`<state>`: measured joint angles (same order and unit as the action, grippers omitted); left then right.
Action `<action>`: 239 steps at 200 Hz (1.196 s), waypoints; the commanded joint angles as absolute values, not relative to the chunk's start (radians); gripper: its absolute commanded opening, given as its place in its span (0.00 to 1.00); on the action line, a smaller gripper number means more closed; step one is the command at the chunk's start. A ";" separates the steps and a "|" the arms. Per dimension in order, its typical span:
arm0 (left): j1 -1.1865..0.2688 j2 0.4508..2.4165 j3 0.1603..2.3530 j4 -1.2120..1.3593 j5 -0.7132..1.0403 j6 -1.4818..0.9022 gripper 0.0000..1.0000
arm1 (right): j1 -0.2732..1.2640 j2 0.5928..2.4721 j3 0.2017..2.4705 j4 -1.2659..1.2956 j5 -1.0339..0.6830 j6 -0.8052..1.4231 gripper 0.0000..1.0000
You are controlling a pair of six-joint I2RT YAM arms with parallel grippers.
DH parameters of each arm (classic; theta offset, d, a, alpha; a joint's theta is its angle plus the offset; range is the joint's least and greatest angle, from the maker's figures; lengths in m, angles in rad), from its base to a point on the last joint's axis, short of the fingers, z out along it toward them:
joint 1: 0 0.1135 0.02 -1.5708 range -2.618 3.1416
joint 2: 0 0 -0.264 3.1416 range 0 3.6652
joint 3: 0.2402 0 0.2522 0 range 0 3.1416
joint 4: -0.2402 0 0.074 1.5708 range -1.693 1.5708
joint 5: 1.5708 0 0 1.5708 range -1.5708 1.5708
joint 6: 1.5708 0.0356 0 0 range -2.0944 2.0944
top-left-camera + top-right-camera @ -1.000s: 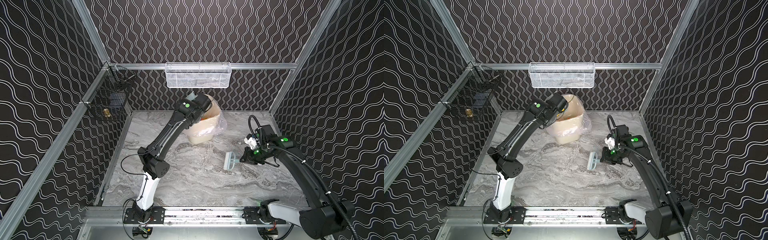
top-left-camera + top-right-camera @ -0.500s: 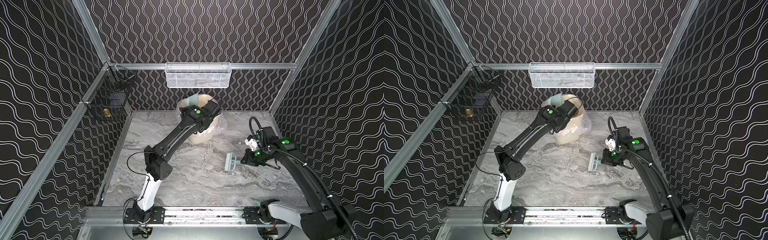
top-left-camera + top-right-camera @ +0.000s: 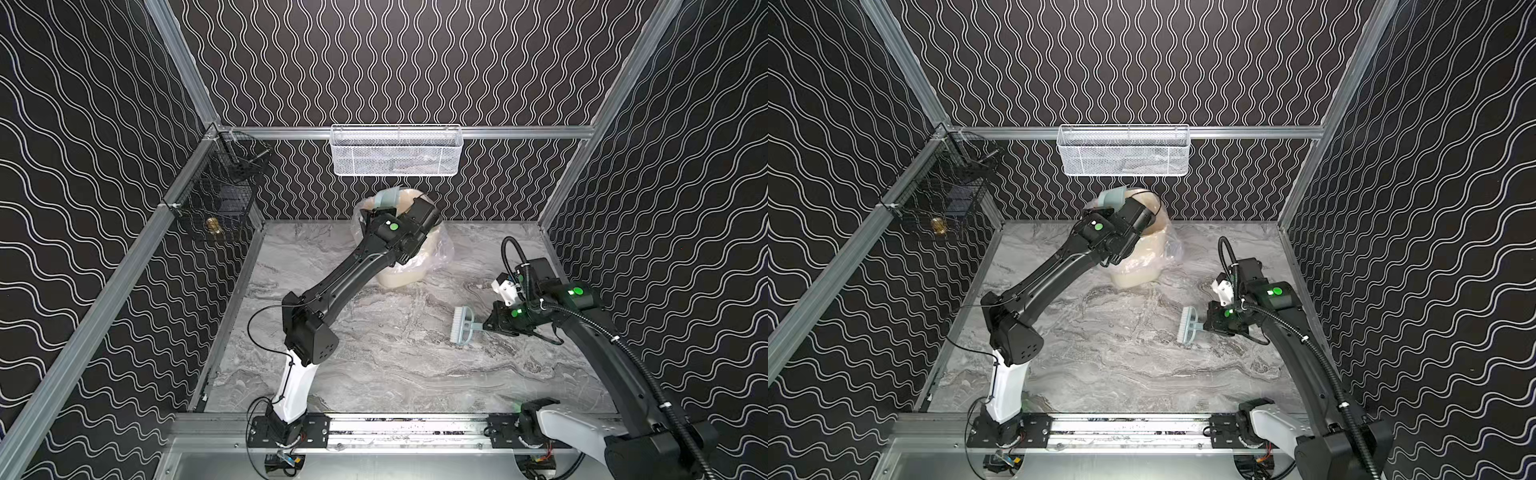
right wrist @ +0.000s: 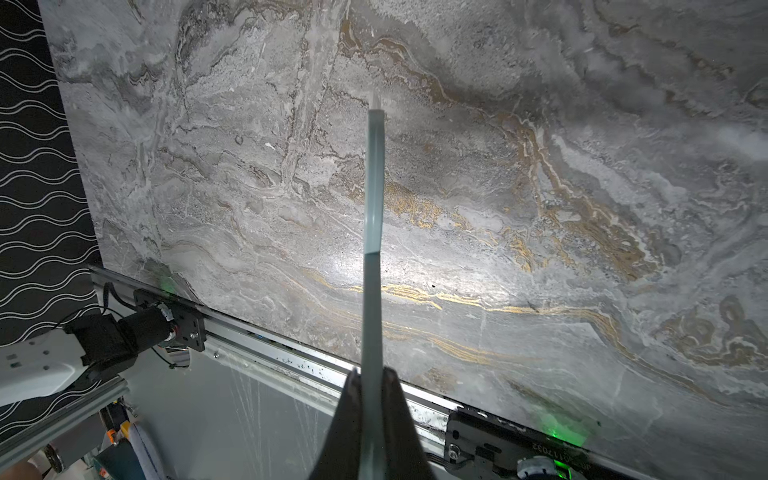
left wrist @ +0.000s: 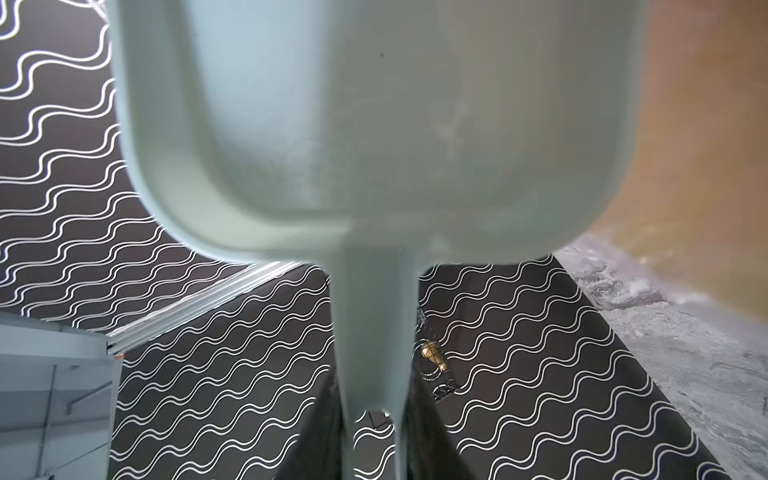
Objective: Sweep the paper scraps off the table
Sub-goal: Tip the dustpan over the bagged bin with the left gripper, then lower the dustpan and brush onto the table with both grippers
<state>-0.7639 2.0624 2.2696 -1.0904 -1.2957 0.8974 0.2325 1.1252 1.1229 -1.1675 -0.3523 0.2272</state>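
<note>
Since a second ago the left arm has shifted its wrist a little to the right over the bin [image 3: 401,276] and rolled it, so the pale blue dustpan [image 3: 388,198] now stands above the bin's back rim; the right arm has barely stirred. From the left wrist camera, the left end effector [image 5: 374,399] is closed tight around the dustpan's handle, whose long axis runs straight away from the fingers, the pan's hollow facing the camera. The right end effector [image 4: 372,382] is pinched fully onto the thin handle of the brush [image 3: 462,328]. In both top views that handle lies roughly crosswise, pointing from the right side toward the middle, with the head set across it and the white bristles facing the middle. The brush sits low over the marble surface [image 3: 395,374], which stretches from the front rail back to the rear wall; I cannot tell whether it touches. Where the paper scraps are I cannot tell either, since the arm hides the bin's inside.
</note>
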 commanded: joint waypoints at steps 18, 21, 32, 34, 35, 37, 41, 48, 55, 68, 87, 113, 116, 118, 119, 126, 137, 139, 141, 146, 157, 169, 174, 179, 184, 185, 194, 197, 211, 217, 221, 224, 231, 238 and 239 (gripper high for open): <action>-0.763 2.030 2.291 -1.060 -1.271 0.853 0.00 | 0.232 1.117 1.126 -1.135 -0.344 0.244 0.00; -0.763 2.027 2.294 -1.060 -1.264 0.839 0.00 | 0.231 1.117 1.127 -1.134 -0.342 0.244 0.00; -0.764 2.003 2.287 -1.062 -1.241 0.782 0.00 | 0.229 1.117 1.131 -1.128 -0.337 0.245 0.00; -0.764 1.997 2.285 -1.063 -1.239 0.770 0.00 | 0.227 1.118 1.133 -1.126 -0.335 0.247 0.00; -0.763 1.994 2.284 -1.062 -1.235 0.763 0.00 | 0.227 1.118 1.134 -1.126 -0.336 0.247 0.00; -0.763 1.988 2.279 -1.064 -1.230 0.751 0.00 | 0.227 1.118 1.134 -1.125 -0.335 0.247 0.00; -0.764 1.976 2.272 -1.070 -1.218 0.722 0.00 | 0.223 1.119 1.135 -1.123 -0.333 0.247 0.00; -0.768 1.954 2.266 -1.099 -1.189 0.654 0.00 | 0.218 1.118 1.137 -1.115 -0.329 0.247 0.00; -0.767 1.934 2.269 -1.151 -1.152 0.569 0.00 | 0.209 1.121 1.141 -1.109 -0.328 0.245 0.00; -0.763 1.895 2.268 -1.253 -1.074 0.404 0.00 | 0.181 1.127 1.147 -1.095 -0.328 0.240 0.00; -0.761 1.816 2.199 -1.328 -0.965 0.212 0.00 | 0.136 1.142 1.157 -1.061 -0.324 0.236 0.00; -0.759 1.676 2.019 -1.338 -0.831 -0.005 0.00 | 0.073 1.171 1.173 -0.985 -0.345 0.273 0.00; -0.758 1.659 1.997 -1.338 -0.819 -0.025 0.00 | 0.065 1.173 1.171 -0.971 -0.353 0.281 0.00; -0.759 1.652 1.984 -1.338 -0.809 -0.042 0.00 | 0.060 1.175 1.169 -0.962 -0.358 0.287 0.00; -0.757 1.646 1.978 -1.337 -0.804 -0.049 0.00 | 0.058 1.176 1.166 -0.957 -0.361 0.289 0.00; -0.757 1.610 1.930 -1.335 -0.777 -0.097 0.00 | 0.042 1.179 1.157 -0.929 -0.377 0.307 0.00; -0.755 1.554 1.850 -1.321 -0.735 -0.161 0.00 | 0.020 1.187 1.139 -0.889 -0.402 0.329 0.00; -0.755 1.544 1.836 -1.317 -0.727 -0.172 0.00 | 0.018 1.188 1.138 -0.883 -0.405 0.333 0.00; -0.755 1.533 1.820 -1.314 -0.721 -0.182 0.00 | 0.014 1.189 1.136 -0.878 -0.407 0.336 0.00; -0.755 1.506 1.784 -1.304 -0.708 -0.210 0.00 | 0.006 1.192 1.127 -0.865 -0.412 0.341 0.00; -0.754 1.442 1.698 -1.268 -0.676 -0.260 0.00 | -0.012 1.192 1.102 -0.828 -0.421 0.357 0.00; -0.748 1.373 1.605 -1.231 -0.649 -0.314 0.00 | -0.035 1.191 1.076 -0.790 -0.428 0.373 0.00; -0.744 1.347 1.566 -1.213 -0.636 -0.330 0.00 | -0.043 1.192 1.064 -0.774 -0.428 0.377 0.00; -0.738 1.322 1.528 -1.198 -0.627 -0.351 0.00 | -0.050 1.195 1.056 -0.759 -0.429 0.383 0.00; -0.728 1.296 1.489 -1.181 -0.613 -0.368 0.00 | -0.060 1.202 1.049 -0.746 -0.429 0.387 0.00; -0.726 1.291 1.482 -1.176 -0.610 -0.371 0.00 | -0.061 1.203 1.048 -0.744 -0.430 0.389 0.00; -0.698 1.249 1.410 -1.137 -0.572 -0.390 0.00 | -0.080 1.216 1.039 -0.725 -0.439 0.396 0.00; -0.686 1.235 1.389 -1.125 -0.557 -0.394 0.00 | -0.085 1.219 1.035 -0.716 -0.443 0.399 0.00; -0.640 1.184 1.300 -1.067 -0.492 -0.410 0.00 | -0.110 1.226 1.012 -0.673 -0.465 0.421 0.00; -0.624 1.169 1.269 -1.048 -0.472 -0.412 0.00 | -0.118 1.225 1.005 -0.645 -0.483 0.435 0.00; -0.616 1.162 1.249 -1.030 -0.459 -0.411 0.00 | -0.127 1.224 0.971 -0.626 -0.496 0.444 0.00; -0.609 1.158 1.236 -1.019 -0.449 -0.411 0.00 | -0.132 1.223 0.958 -0.611 -0.506 0.451 0.00; -0.597 1.154 1.206 -0.996 -0.426 -0.409 0.00 | -0.143 1.223 0.933 -0.583 -0.531 0.469 0.00; -0.591 1.155 1.179 -0.976 -0.412 -0.408 0.00 | -0.150 1.221 0.906 -0.550 -0.552 0.486 0.00; -0.590 1.156 1.177 -0.971 -0.410 -0.408 0.00 | -0.151 1.220 0.902 -0.545 -0.555 0.489 0.00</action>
